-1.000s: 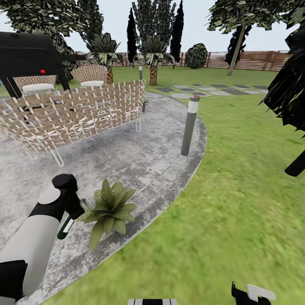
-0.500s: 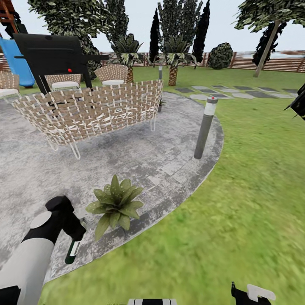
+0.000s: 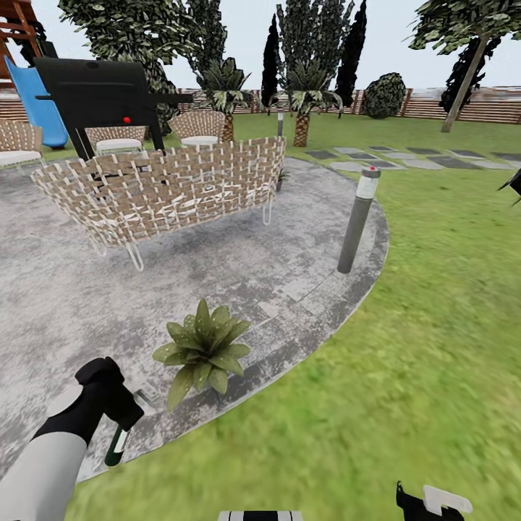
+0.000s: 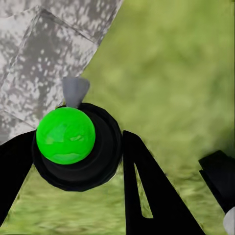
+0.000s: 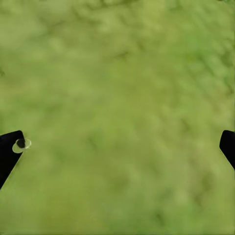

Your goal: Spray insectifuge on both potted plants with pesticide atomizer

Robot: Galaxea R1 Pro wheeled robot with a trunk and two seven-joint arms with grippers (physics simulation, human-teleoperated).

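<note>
My left gripper (image 3: 119, 423) is clamped on the pesticide atomizer (image 3: 116, 445), which hangs upright near the stone patio (image 3: 65, 304) edge — lower and further from the potted plant (image 3: 204, 349) than a second ago. The view swung too, so I'm repositioning, not spraying. My right gripper (image 5: 117, 147) hangs spread wide over the lawn (image 3: 405, 347).

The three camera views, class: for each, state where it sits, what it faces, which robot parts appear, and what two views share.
Head view: on the head, facing forward and down over the patio, a potted plant and the left gripper holding the pesticide atomizer.
Left wrist view: on the left arm, looking down past the atomizer's green end.
Right wrist view: on the right arm, over lawn, fingertips spread.
Shared: head and left wrist views both show atomizer and patio.
</note>
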